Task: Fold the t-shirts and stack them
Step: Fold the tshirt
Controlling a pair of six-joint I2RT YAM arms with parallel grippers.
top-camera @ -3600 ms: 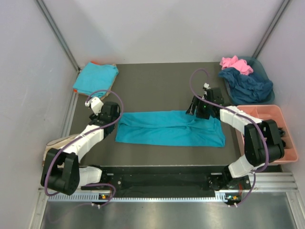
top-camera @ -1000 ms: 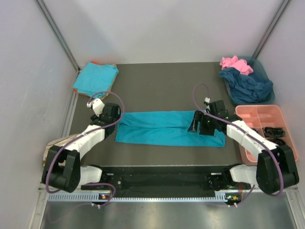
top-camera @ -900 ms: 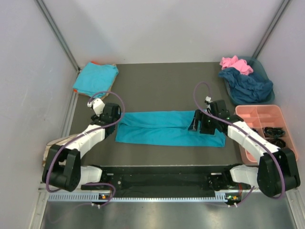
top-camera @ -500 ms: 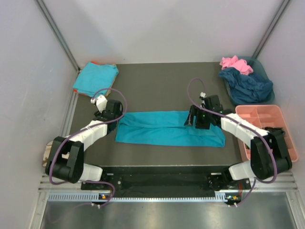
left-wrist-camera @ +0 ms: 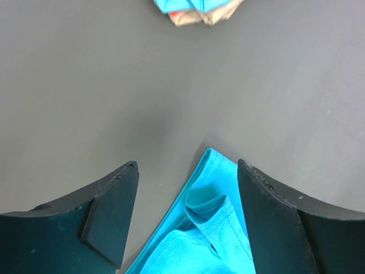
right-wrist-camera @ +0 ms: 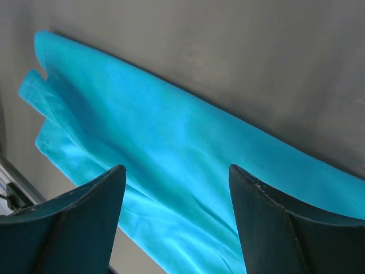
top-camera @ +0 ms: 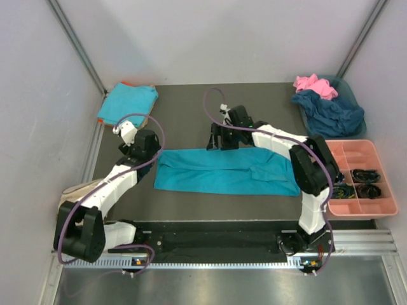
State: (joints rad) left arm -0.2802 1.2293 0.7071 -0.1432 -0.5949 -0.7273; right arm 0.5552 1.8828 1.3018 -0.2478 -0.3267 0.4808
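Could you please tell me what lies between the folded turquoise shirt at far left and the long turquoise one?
Only bare dark grey mat separates the folded turquoise cloth shirt and the long turquoise cloth shirt, as the left wrist view shows.

Teal t-shirt (top-camera: 226,173): soft cloth, slight sheen; table (top-camera: 187,114): matt grey.

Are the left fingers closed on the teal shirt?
No, the left fingers stand wide apart, and a corner of the shirt lies loose between them.
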